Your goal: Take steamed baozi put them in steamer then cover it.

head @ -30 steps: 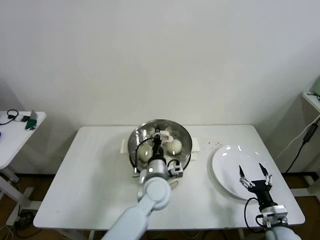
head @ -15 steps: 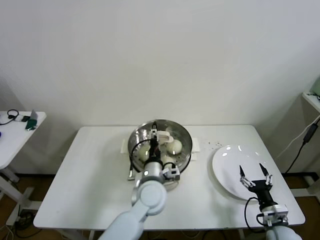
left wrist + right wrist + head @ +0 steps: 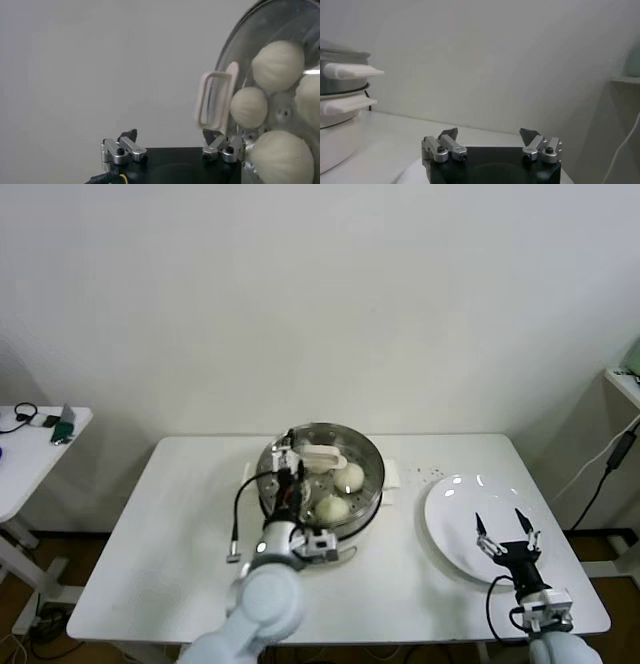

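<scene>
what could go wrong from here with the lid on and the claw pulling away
The left claw is open but sits right beside the cream handle of the glass lid. A careless retreat might snag the handle and shift the lid off the steamer. The left arm's dangling cable could also catch on the pot. The right claw hovers open over the plate.

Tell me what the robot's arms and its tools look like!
Both arms are smooth, rounded, pale grey-white shells. The left tool sits on a silver wrist ring, and a black cable loops beside it. The right tool has a black base, thin dark pointed fingers and small silver links. Up close, each tool shows a black block with little silver metal links held by dark screws.
</scene>
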Robot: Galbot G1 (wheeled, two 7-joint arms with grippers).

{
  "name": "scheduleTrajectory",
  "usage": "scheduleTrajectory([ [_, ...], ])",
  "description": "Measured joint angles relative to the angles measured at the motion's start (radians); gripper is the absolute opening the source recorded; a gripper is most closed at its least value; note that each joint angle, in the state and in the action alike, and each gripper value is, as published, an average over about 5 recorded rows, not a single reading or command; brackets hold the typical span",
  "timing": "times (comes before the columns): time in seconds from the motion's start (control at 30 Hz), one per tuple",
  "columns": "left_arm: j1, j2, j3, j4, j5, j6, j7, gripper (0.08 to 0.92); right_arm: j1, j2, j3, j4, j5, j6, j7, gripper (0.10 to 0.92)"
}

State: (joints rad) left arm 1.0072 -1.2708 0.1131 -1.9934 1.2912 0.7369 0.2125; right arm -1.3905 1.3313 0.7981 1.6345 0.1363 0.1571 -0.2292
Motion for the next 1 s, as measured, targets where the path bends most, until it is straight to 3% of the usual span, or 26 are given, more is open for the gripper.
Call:
scheduleTrajectory([
  [0.43, 0.214, 0.057, -0.243, -0.149, -0.414, -0.036, -0.265, 0.823, -0.009, -0.013, -0.010, 0.010, 0.005, -0.001, -0.012, 0.823],
  [0.7, 0.348, 0.030, -0.479, -0.148, -0.783, -0.318, -0.328, 0.823, -0.031, -0.027, -0.028, 0.032, 0.037, 0.008, -0.029, 0.823],
  [1.0, 0.447, -0.028, -0.689, -0.023, -1.119, -0.609, -0.334, 0.823, -0.057, -0.044, -0.043, 0.047, 0.067, 0.024, -0.043, 0.823],
])
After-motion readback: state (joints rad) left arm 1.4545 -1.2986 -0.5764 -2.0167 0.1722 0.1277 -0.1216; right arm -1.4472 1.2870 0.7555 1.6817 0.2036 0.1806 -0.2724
